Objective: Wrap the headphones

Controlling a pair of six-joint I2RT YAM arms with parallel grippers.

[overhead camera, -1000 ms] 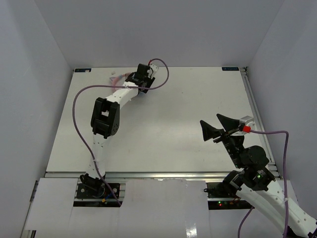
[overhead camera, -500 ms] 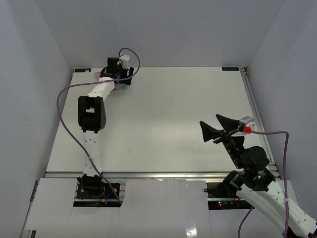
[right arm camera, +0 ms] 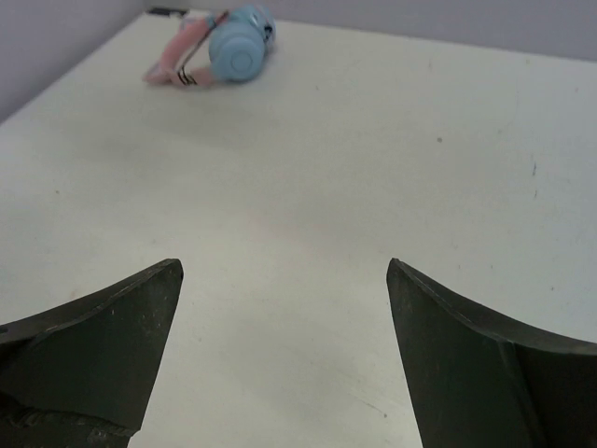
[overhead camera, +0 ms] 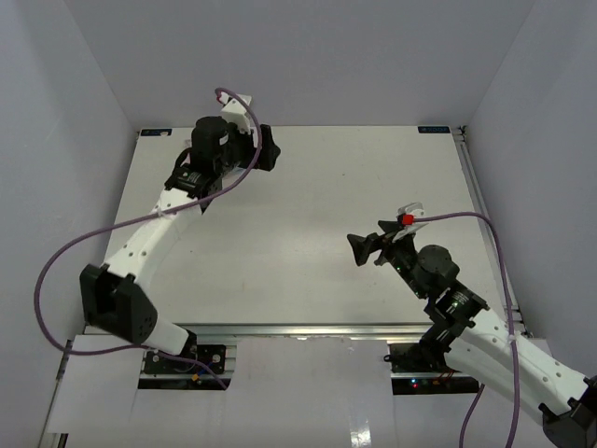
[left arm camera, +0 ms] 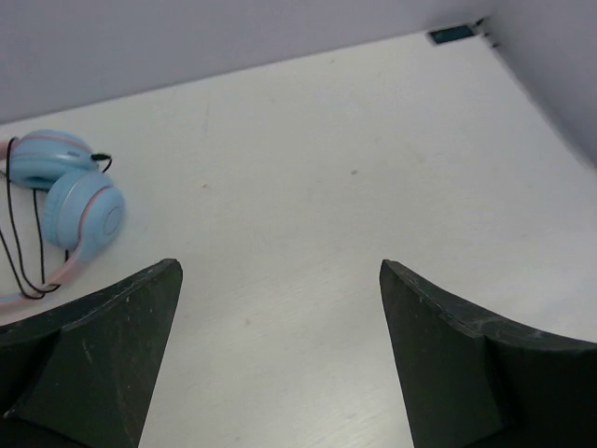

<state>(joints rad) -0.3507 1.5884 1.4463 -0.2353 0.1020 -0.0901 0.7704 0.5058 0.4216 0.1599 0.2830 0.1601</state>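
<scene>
The headphones lie flat near the table's far left edge, with light blue cups, a pink band and a thin black cord looped beside them. They also show far off in the right wrist view. In the top view my left wrist hides them. My left gripper is open and empty, hovering to the right of the headphones; it also shows in the top view. My right gripper is open and empty over the middle right of the table, facing the headphones.
Thick purple robot cables loop from both wrists. A small blue tag marks the far right corner. A metal rail runs along the right edge. Grey walls close in the far, left and right sides.
My left arm has lifted and its gripper has turned to face right along the far edge. My right gripper has moved left and down, toward the table's middle.
</scene>
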